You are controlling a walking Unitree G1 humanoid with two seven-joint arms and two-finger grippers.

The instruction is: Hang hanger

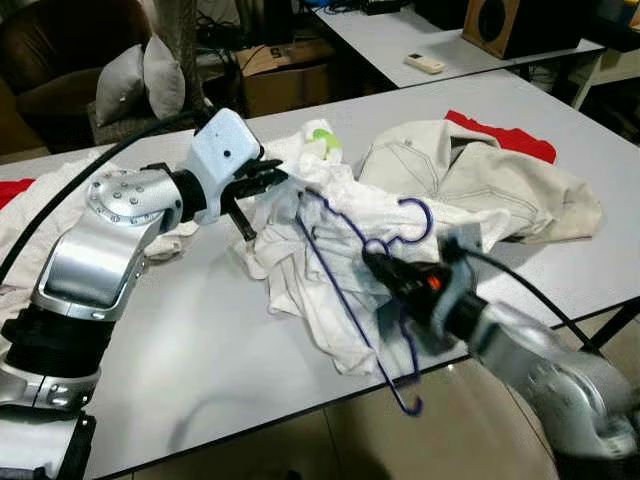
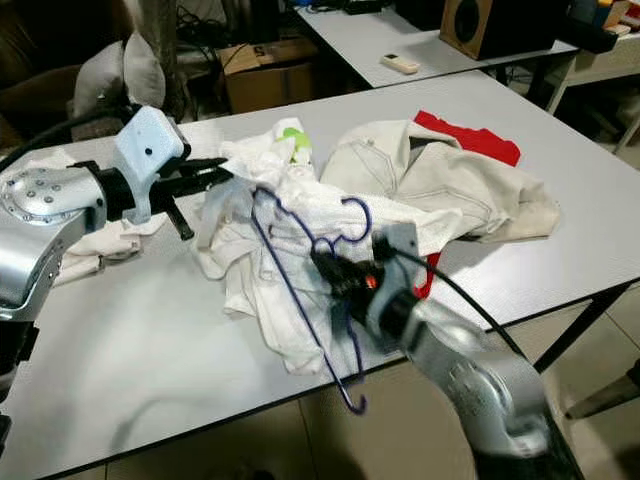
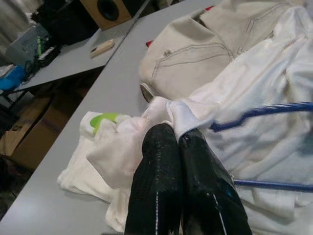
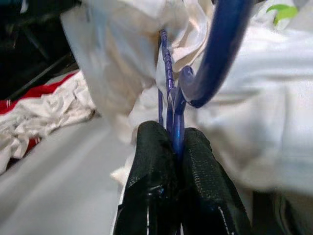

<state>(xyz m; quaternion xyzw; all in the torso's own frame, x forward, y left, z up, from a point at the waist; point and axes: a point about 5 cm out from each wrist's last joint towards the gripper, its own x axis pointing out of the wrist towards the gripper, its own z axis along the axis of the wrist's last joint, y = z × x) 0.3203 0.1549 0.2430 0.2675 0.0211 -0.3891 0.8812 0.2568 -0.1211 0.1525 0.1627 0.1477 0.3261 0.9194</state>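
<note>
A blue wire hanger [image 1: 352, 240] lies partly threaded through a crumpled white shirt [image 1: 320, 225] in the middle of the grey table [image 1: 180, 340]. Its lower end sticks out past the table's front edge. My right gripper [image 1: 378, 262] is shut on the hanger's neck just below the hook [image 4: 172, 110]. My left gripper [image 1: 272, 180] is shut on a fold of the white shirt [image 3: 161, 112] at its left side, holding the cloth up a little. The fingers [image 3: 161, 166] press together on the fabric.
A beige jacket [image 1: 480, 180] lies to the right over a red cloth [image 1: 505, 138]. More white and red cloth [image 1: 20, 200] sits at the table's left. Behind stand a second table with a remote [image 1: 424, 63], a speaker [image 1: 495, 22] and cushions [image 1: 140, 85].
</note>
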